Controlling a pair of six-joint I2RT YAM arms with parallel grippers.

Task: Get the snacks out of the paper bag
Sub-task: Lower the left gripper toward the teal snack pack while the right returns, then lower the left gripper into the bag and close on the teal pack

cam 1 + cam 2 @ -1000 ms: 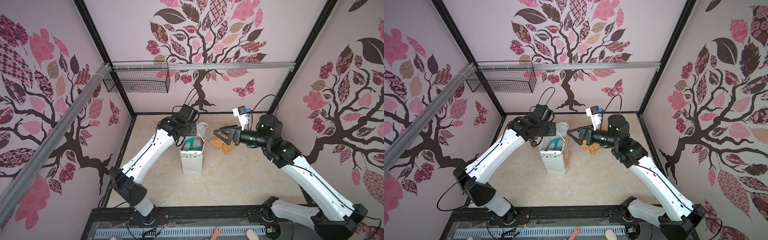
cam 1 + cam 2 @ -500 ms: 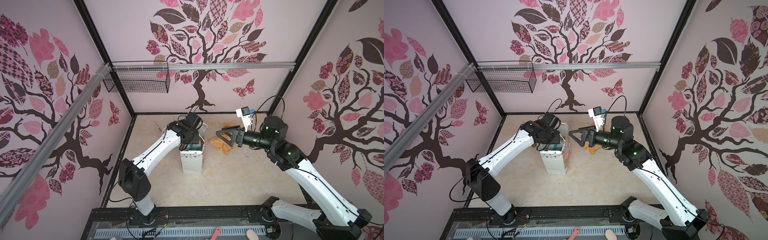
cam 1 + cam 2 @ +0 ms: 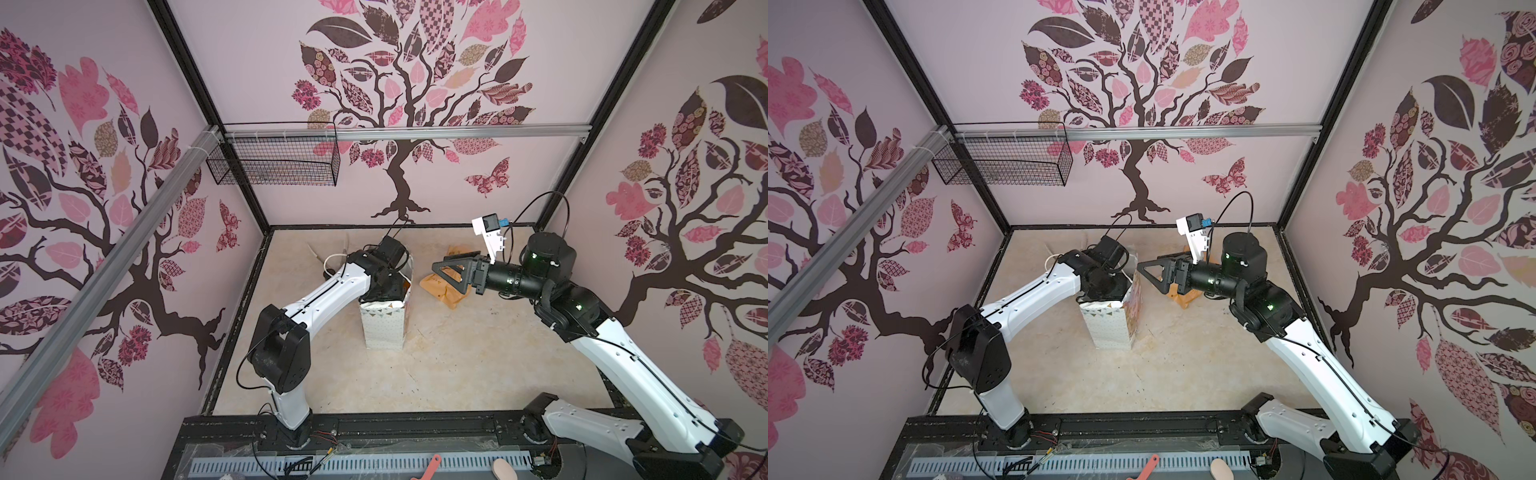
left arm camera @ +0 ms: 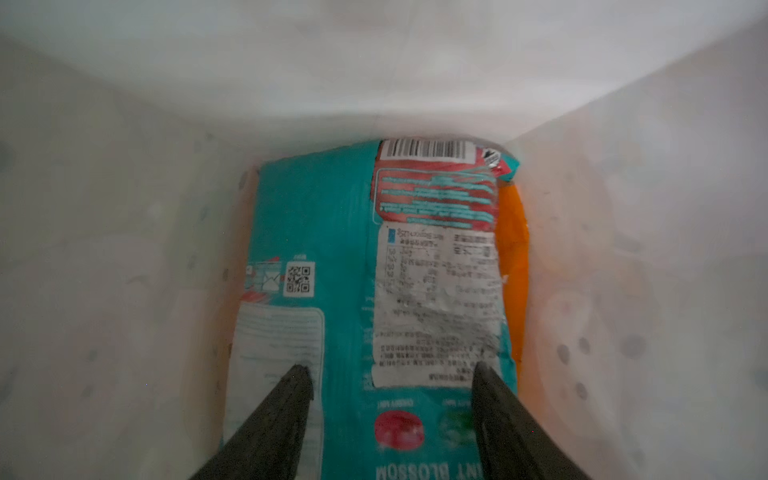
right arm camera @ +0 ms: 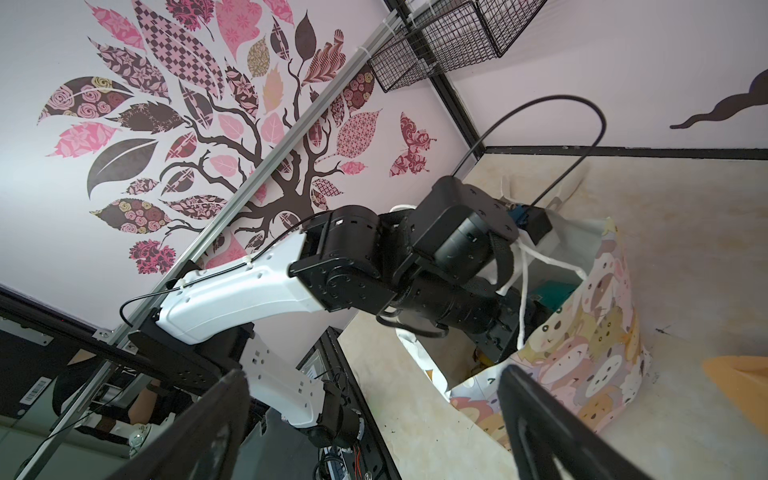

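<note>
The paper bag stands upright mid-table; its side facing the right wrist camera has a cartoon animal print. My left arm reaches down into it, so both top views hide the left gripper. In the left wrist view, the left gripper is open inside the white bag, its fingertips just over a teal snack packet. An orange packet lies beside the teal one. The right gripper hangs open and empty right of the bag, above a tan-orange packet on the table.
A black wire basket hangs on the back wall at upper left. One white cord handle loops out behind the bag. The black frame rail runs along the table's front edge, with both arm bases on it.
My left arm has pushed its gripper down inside the bag, jaws spreading wider. The right gripper has drifted slightly right and stays open.
</note>
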